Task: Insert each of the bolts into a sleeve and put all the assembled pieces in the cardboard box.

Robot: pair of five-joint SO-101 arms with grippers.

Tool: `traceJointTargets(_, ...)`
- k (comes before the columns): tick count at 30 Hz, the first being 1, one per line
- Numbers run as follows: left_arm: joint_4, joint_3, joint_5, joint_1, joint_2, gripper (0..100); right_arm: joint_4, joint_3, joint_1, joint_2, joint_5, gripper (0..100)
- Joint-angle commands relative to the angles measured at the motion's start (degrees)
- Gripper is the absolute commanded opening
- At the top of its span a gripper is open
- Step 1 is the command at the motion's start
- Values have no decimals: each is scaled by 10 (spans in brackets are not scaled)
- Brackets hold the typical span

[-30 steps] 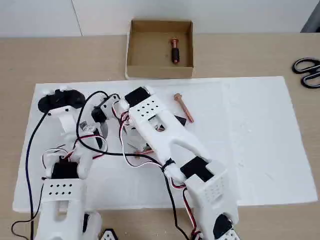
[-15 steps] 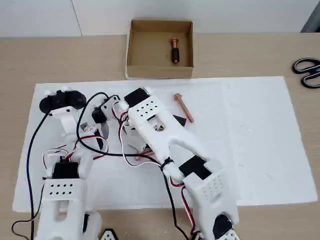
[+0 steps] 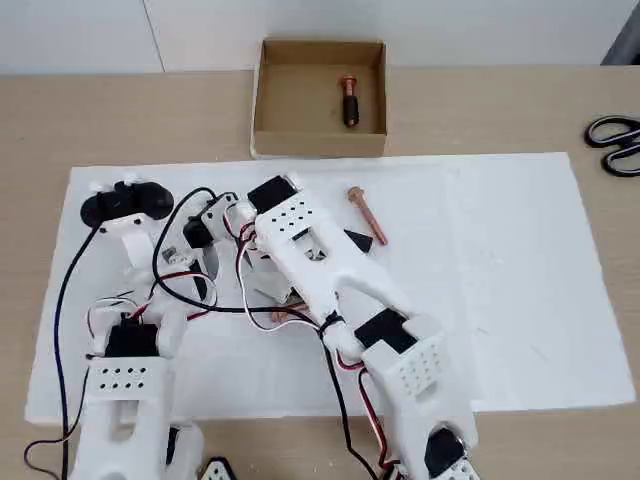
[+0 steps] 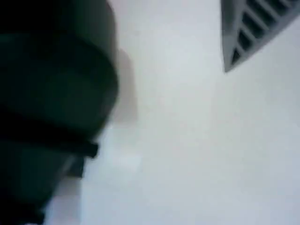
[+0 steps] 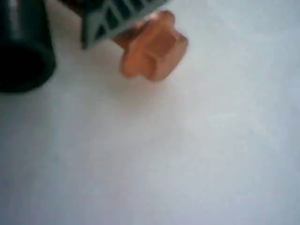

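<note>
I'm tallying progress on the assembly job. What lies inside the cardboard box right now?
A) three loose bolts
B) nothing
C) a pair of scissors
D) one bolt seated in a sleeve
D: in the high view a single copper-coloured bolt in a dark sleeve lies inside the cardboard box, while a loose bolt lies outside it on the white sheet.

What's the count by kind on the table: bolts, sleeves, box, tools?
Copper bolts: 3 - boxed bolt, loose bolt on the white sheet, bolt by the right wrist camera
Black sleeves: 3 - sleeve on the boxed bolt, sleeve by that camera, sleeve partly hidden by the right arm
Cardboard box: 1
Scissors: 1
Total: 8
</note>
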Motion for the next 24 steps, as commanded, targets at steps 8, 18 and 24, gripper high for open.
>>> traceJointTargets(8,-17,-12,4,-4,-8,174,-3,-1,-12,20,10,161)
traceJointTargets(18,-18,-12,4,-4,-8,174,-10,-2,-10,59,10,99)
traceJointTargets(24,-18,-12,4,-4,-8,174,-6,-12,15,60,10,20)
